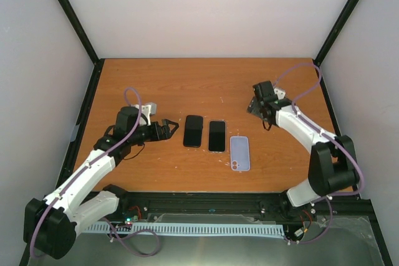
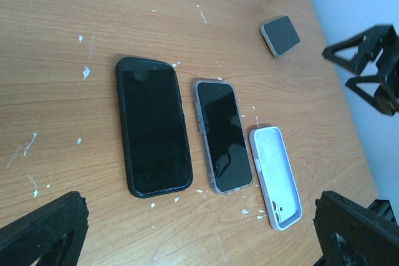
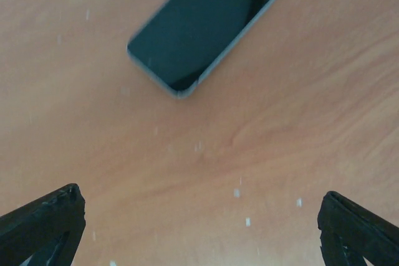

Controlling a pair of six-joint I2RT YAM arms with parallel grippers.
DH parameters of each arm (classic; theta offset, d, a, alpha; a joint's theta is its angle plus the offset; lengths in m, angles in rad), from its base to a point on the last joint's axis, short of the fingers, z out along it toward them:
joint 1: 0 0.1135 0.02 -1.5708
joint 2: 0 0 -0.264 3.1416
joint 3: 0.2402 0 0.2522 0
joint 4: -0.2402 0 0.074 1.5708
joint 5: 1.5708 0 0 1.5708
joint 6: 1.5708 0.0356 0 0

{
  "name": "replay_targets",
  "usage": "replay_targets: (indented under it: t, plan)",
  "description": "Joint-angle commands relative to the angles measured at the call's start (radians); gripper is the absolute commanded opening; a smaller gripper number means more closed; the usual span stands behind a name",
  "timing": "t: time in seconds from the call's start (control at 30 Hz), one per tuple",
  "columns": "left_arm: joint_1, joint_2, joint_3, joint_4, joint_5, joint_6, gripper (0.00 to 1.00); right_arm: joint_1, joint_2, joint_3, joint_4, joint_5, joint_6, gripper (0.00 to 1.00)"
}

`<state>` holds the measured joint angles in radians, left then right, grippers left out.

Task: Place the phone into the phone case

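An empty lavender phone case (image 1: 239, 152) lies open side up, right of centre; it also shows in the left wrist view (image 2: 275, 175). A small bare dark phone with a grey rim (image 1: 253, 105) lies far right, screen up, seen in the right wrist view (image 3: 209, 26) and the left wrist view (image 2: 280, 35). My right gripper (image 1: 267, 115) hovers just beside it, open and empty (image 3: 199, 222). My left gripper (image 1: 166, 130) is open and empty (image 2: 199, 232), left of the row of phones.
A phone in a black case (image 1: 193, 131) (image 2: 153, 126) and a phone in a clear case (image 1: 217, 136) (image 2: 222, 135) lie side by side left of the lavender case. White flecks dot the wooden table (image 1: 187, 85). Black frame posts stand at the table's far corners.
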<state>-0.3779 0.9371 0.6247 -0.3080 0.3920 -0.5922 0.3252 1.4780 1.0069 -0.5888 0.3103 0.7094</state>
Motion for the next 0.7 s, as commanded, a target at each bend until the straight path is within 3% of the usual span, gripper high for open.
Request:
replay_targets:
  t: [0.0, 0.37, 0.67]
  plan:
    - [0.000, -0.025, 0.009, -0.009, -0.017, 0.022, 1.00, -0.043, 0.116, 0.126, 0.021, 0.179, 0.082, 1.00]
    - [0.000, -0.045, 0.021, -0.018, -0.003, 0.013, 1.00, -0.136, 0.559, 0.537, -0.057, 0.097, 0.098, 1.00]
    - [0.000, -0.054, 0.027, -0.034, -0.006, 0.015, 1.00, -0.183, 0.689, 0.615, -0.009, 0.021, 0.149, 1.00]
